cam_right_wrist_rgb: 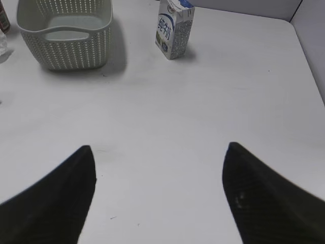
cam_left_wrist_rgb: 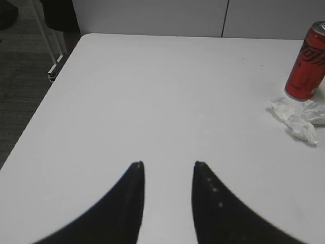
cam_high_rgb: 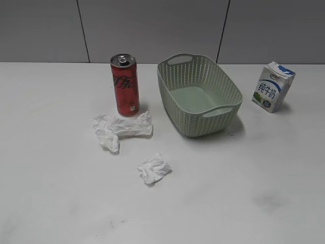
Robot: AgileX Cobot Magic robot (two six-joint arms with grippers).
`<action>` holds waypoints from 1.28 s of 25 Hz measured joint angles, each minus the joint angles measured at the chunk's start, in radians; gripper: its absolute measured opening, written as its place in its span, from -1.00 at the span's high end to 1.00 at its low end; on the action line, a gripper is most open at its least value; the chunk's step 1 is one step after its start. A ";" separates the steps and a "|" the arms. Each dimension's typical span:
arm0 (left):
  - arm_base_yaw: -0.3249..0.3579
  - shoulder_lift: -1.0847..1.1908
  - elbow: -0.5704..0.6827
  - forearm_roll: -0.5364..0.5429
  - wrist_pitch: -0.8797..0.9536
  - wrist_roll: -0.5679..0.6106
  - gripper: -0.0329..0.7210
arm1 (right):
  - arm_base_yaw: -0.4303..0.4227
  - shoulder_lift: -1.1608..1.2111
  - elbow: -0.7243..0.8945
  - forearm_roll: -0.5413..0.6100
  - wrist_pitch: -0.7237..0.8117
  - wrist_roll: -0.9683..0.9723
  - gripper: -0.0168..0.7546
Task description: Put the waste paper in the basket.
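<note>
Both wads of waste paper lie on the desk left of the empty basket (cam_high_rgb: 199, 95): the longer wad (cam_high_rgb: 122, 128) by the red can (cam_high_rgb: 125, 85), the smaller wad (cam_high_rgb: 153, 170) nearer. The left end effector (cam_left_wrist_rgb: 167, 163) and right end effector (cam_right_wrist_rgb: 160, 147) hang open; pinch each wad centrally, avoiding the can.

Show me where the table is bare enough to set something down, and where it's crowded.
Bare: the wide stretch left of the can; the front strip below the small wad; the ground between basket and carton, and in front of both. Crowded: the long wad lies right at the can's base, close beside the basket. The basket's floor is empty too.
</note>
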 joint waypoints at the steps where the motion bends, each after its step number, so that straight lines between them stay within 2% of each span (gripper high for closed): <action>1: 0.000 0.000 0.000 0.000 0.000 0.000 0.30 | 0.000 0.000 0.000 0.000 0.000 0.000 -0.57; 32: 0.000 0.000 0.000 0.000 0.000 0.000 0.30 | 0.000 0.000 0.000 0.001 0.001 0.000 -0.57</action>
